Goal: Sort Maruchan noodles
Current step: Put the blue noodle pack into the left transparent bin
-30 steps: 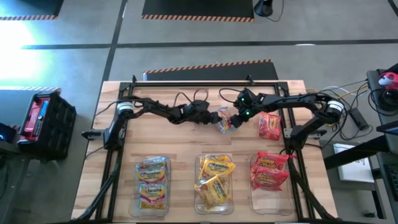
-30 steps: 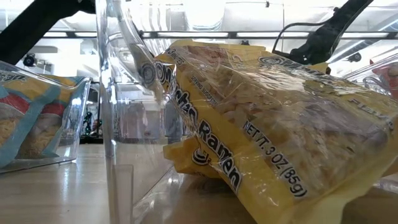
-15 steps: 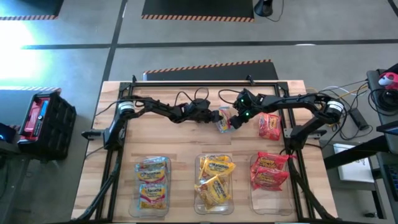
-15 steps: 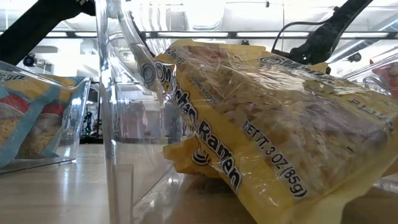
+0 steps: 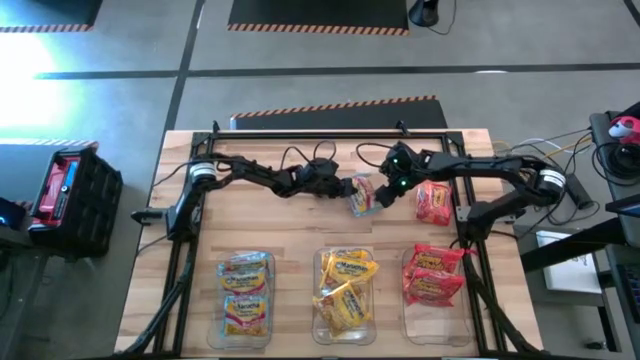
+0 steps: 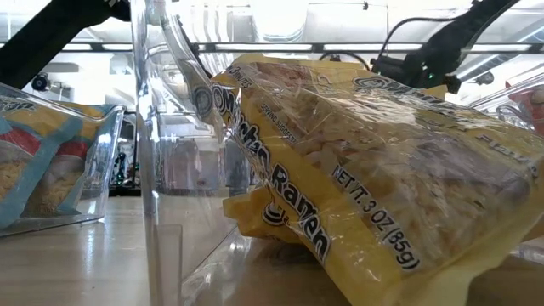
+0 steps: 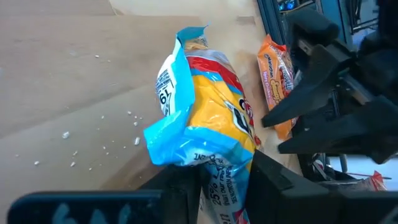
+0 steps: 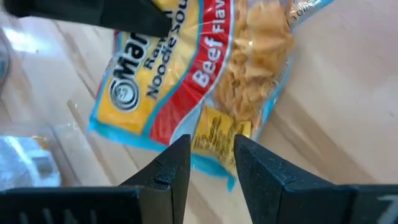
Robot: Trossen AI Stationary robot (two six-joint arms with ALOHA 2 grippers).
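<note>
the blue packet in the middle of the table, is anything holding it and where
Only the left gripper holds the blue-edged noodle packet. The left gripper pinches one crimped end, and the right gripper is just beside the packet, jaws part open and empty.

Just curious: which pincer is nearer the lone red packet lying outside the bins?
Right. The right pincer is just beside the red packet, on its inner side; the left pincer is farther away, beyond the blue packet.

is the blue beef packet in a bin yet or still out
Out. The blue beef ramen packet is at the table's middle, far from the three clear bins, pinched by the left gripper alone.
</note>
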